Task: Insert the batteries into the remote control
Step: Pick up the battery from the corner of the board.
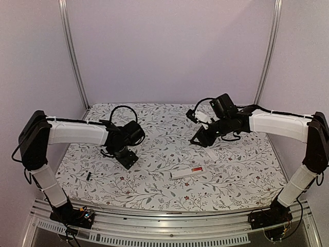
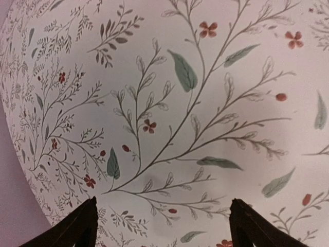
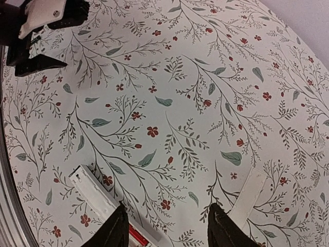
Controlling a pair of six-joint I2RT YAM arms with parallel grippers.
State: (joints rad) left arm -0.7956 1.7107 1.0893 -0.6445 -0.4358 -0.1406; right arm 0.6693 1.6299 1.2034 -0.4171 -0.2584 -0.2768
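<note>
Top external view: the remote control (image 1: 186,174) is lying on the table (image 1: 154,128), a red-orange battery (image 1: 196,169) showing at its right end, the black battery (image 1: 89,176) well apart to the left. The left gripper (image 2: 163,203) and right gripper (image 3: 167,211) are hovering open, empty.

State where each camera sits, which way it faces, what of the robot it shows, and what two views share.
Top external: above and behind the bases, looking down over the tablecloth; left arm and right arm show.
Left wrist: on the left arm, facing down at the cloth; only its open fingers show.
Right wrist: on the right arm, facing down; its open fingers and part of the left arm show.
Shared: top external and right wrist both show the remote control and cover strip.
</note>
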